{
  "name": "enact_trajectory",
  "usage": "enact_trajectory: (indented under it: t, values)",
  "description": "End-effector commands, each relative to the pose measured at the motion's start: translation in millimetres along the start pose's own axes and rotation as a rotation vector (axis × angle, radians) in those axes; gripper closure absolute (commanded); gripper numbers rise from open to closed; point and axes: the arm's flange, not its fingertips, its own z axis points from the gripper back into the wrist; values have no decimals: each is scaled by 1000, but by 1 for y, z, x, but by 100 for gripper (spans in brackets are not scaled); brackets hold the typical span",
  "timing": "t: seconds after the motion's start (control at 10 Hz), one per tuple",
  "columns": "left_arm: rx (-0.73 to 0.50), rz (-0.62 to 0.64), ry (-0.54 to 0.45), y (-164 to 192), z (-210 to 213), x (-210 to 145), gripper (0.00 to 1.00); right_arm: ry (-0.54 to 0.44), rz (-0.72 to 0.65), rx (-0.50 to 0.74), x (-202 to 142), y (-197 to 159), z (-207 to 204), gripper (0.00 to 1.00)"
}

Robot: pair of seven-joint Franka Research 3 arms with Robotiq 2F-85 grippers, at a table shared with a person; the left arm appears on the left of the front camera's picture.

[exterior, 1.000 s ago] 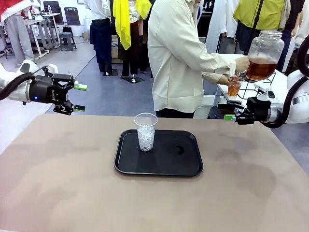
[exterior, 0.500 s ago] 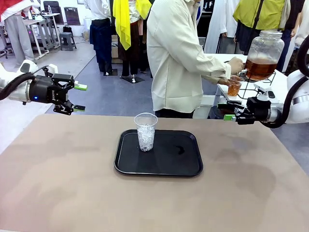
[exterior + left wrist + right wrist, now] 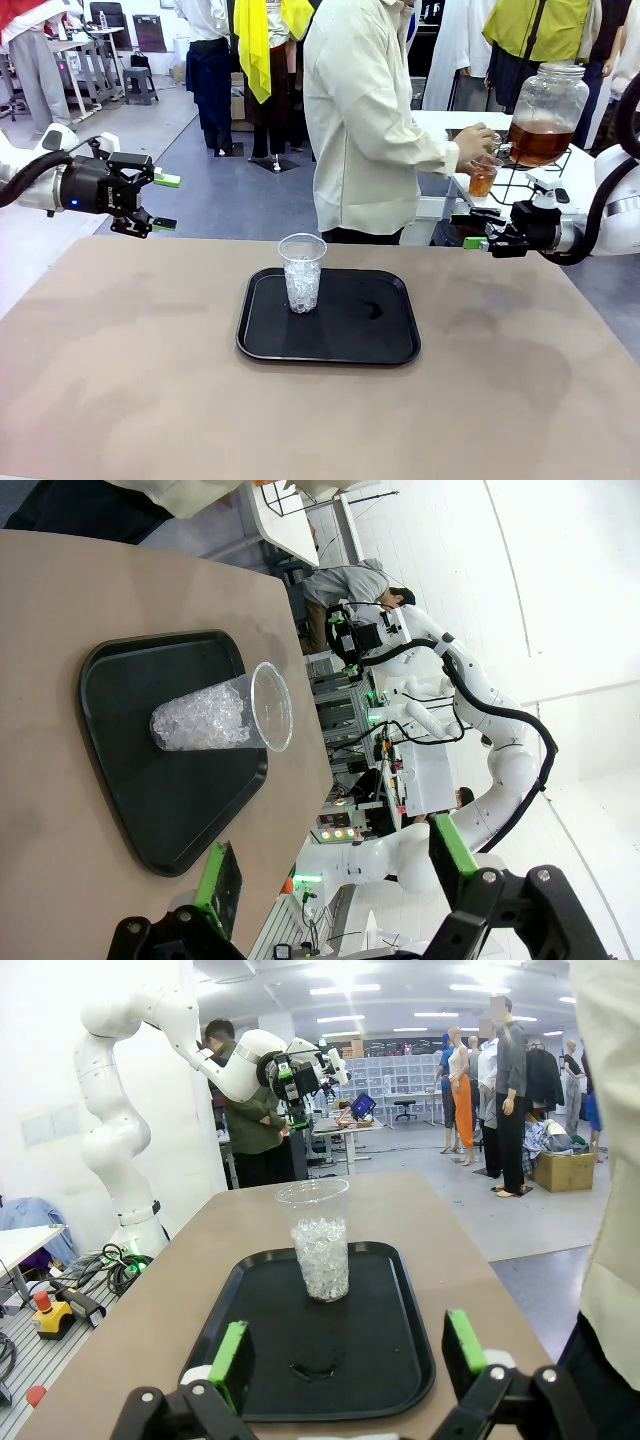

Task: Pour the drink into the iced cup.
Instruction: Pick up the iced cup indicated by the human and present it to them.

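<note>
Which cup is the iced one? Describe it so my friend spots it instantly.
Start at the brown table and find the black tray at its middle. On the tray's left part stands a clear plastic cup, part-filled with ice; the small cup the person holds beyond contains amber drink instead.

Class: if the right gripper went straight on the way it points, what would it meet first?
Probably the iced cup on the black tray, centred ahead of the right gripper; its height against the cup is unclear.
</note>
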Motion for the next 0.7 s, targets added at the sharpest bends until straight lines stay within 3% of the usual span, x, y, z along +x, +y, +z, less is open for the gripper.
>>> enact_trajectory:
  t: [0.0, 0.6]
  values:
    - [-2, 6, 0, -1, 0, 0, 0, 1, -2, 2, 2, 0, -1, 0]
    - [-2, 6, 0, -1, 0, 0, 0, 1, -2, 2, 2, 0, -1, 0]
